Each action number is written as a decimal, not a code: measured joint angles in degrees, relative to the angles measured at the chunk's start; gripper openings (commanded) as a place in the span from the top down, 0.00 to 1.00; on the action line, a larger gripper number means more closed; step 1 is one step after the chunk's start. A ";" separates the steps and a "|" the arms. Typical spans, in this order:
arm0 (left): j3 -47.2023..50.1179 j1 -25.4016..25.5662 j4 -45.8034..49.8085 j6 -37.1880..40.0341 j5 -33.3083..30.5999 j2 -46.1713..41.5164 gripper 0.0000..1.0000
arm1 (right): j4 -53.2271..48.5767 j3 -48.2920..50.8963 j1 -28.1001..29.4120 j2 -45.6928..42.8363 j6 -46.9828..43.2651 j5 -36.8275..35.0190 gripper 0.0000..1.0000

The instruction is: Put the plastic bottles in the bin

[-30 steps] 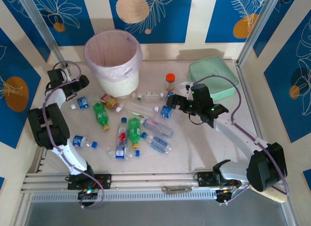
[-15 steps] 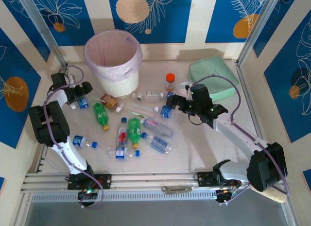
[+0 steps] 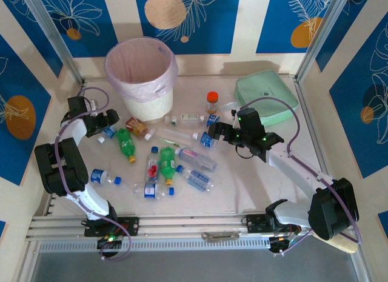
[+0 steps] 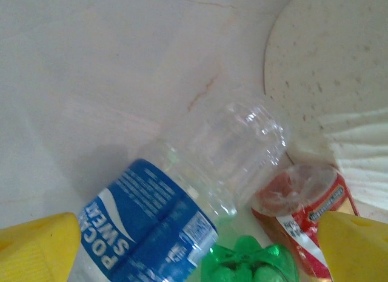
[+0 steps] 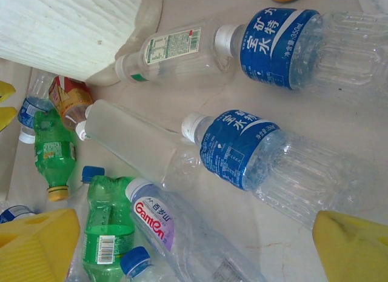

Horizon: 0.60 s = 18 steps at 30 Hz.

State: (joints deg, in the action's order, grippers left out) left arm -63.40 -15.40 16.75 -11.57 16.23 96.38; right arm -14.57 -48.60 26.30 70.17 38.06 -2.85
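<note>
At 9 o'clock on the table (image 3: 242, 185), the left gripper (image 3: 107, 122) hangs with its jaws spread wide over a clear bottle with a blue label (image 4: 159, 216). This bottle lies on its side just beside the foot of the bin (image 3: 149, 104), with a red-labelled bottle (image 4: 301, 202) and a green bottle (image 4: 248, 264) crowding it at 4 and 6 o'clock. The step looks like a pick here. The jaws should drop astride the labelled middle alone, close across its width, then lift straight up, high enough to clear the bin's rim at 12 o'clock. The other plastic bottles (image 3: 167, 164) lie scattered from the table's centre towards 6 o'clock, so the task looks barely begun. At 3 o'clock of that heap the right gripper (image 3: 216, 131) has its jaws spread over a second blue-labelled bottle (image 5: 260, 161). Room is tight on the left, where the metal frame post (image 3: 57, 48) and the table's edge stand near the left arm. On the right, the mint-green case (image 3: 267, 99) at 2 o'clock and the short orange bottle (image 3: 211, 102) at 12 sit near that arm's way to the bin. The freest room is the bare table towards 5 o'clock.
</note>
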 measured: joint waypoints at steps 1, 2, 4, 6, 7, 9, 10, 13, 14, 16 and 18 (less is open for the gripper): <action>0.11 0.61 0.31 0.44 -0.39 -0.24 0.00 | 0.02 0.00 0.00 0.00 0.00 0.00 0.01; 0.13 1.14 0.52 1.01 -0.74 -0.33 0.00 | 0.04 0.00 -0.02 0.00 0.00 0.00 0.01; 0.13 2.23 0.90 2.16 -1.53 -0.31 0.00 | 0.04 0.00 -0.02 0.02 0.00 0.02 0.01; 0.11 2.91 1.31 3.23 -2.12 -0.17 0.01 | 0.04 0.00 0.00 0.02 -0.15 0.02 0.01; 0.00 3.13 1.49 3.76 -2.54 0.09 0.01 | 0.04 -0.02 -0.02 0.02 -0.15 0.02 0.01; -0.50 3.34 1.86 4.83 -3.32 1.05 0.02 | 0.04 -0.02 -0.02 0.04 -0.15 0.02 0.01; -0.87 3.43 2.23 5.40 -3.74 1.70 0.03 | 0.04 -0.02 0.00 0.13 -0.15 0.02 0.01; -1.88 3.54 2.93 6.45 -5.05 3.78 0.05 | 0.04 -0.04 0.00 0.68 -0.15 0.04 0.01; -2.08 3.63 3.08 6.64 -5.35 4.31 0.05 | 0.02 -0.11 0.00 0.98 -0.15 0.07 0.01; -2.36 3.87 3.50 7.21 -6.27 5.29 0.05 | 0.00 -0.26 0.00 1.81 -0.15 0.11 0.01; -2.51 4.07 3.93 7.50 -7.04 5.88 0.06 | 0.00 -0.55 0.04 2.58 -0.15 0.15 0.01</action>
State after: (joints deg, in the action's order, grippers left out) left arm -65.91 -11.33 20.69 -4.08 9.19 102.26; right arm -14.57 -49.15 26.35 72.75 37.91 -2.70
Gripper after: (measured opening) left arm 0.945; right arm 0.991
